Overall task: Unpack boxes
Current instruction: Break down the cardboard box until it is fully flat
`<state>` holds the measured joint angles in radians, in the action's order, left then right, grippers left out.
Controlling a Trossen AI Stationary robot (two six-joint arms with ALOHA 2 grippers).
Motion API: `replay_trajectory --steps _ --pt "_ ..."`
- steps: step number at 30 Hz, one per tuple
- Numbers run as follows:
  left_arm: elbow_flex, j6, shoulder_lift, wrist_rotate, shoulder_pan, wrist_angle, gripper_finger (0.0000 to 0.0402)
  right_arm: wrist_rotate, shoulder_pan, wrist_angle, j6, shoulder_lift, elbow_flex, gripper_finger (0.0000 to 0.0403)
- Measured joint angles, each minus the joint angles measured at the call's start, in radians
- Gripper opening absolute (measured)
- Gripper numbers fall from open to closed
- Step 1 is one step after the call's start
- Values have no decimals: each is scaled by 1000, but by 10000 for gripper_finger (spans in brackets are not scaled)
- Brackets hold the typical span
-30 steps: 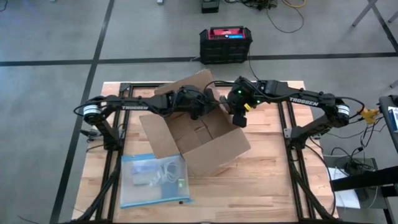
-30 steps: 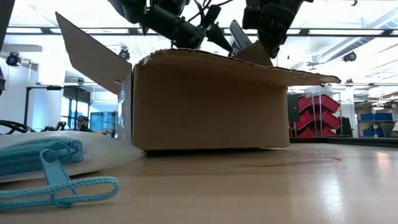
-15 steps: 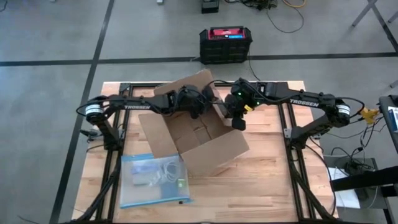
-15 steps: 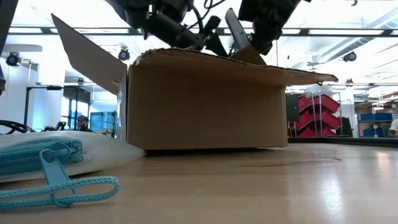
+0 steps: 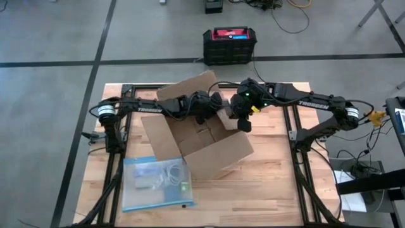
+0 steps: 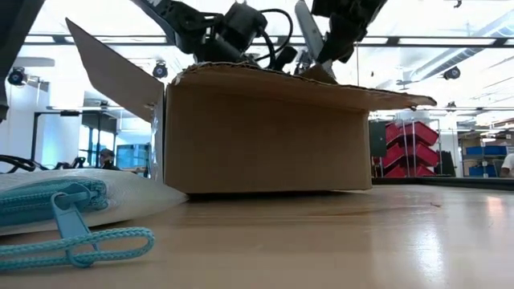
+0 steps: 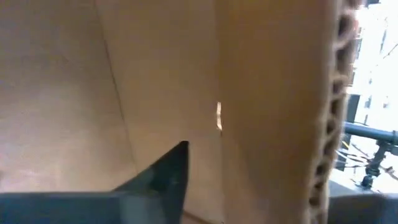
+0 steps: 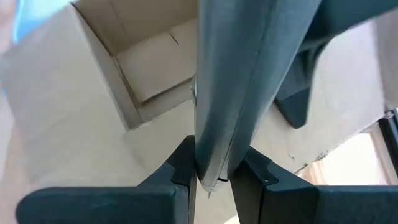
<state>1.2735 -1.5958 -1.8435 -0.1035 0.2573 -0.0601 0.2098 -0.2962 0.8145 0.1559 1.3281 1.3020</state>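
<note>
1. Right pincer (image 8: 211, 177) is clamped on a thin grey packet (image 8: 239, 74) above the box (image 5: 202, 142); lift it straight up, clear of the flaps.
2. Left pincer (image 5: 218, 101), at the box's 12 o'clock rim: gap cannot be told.
3. Box: brown corrugated cardboard, flaps open, at table (image 5: 278, 183) centre.

High cam straight down, low cam table-level; both share box (image 5: 201, 136), wrists close-in.

"TROSSEN" in white letters on left arm (image 5: 147, 108) forearm and on right arm (image 5: 310, 103) forearm, high view. No other text legible.
</note>
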Motion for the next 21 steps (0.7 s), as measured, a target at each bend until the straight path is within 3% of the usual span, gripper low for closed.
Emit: replay_trajectory --steps 4,9,14,18,21 --pt "13 61 0 -34 0 -17 16 -2 -2 10 -36 -51 0 48" --pt "64 111 32 -26 3 -39 2 -86 -5 41 -81 -141 0 48" --pt "237 240 49 23 8 -56 1 -195 -5 64 -124 -243 1 48" --pt "407 387 47 85 7 89 0 -255 -5 67 -140 -346 23 48" --pt "529 509 75 94 -7 314 0 -264 -5 79 -167 -415 81 48"
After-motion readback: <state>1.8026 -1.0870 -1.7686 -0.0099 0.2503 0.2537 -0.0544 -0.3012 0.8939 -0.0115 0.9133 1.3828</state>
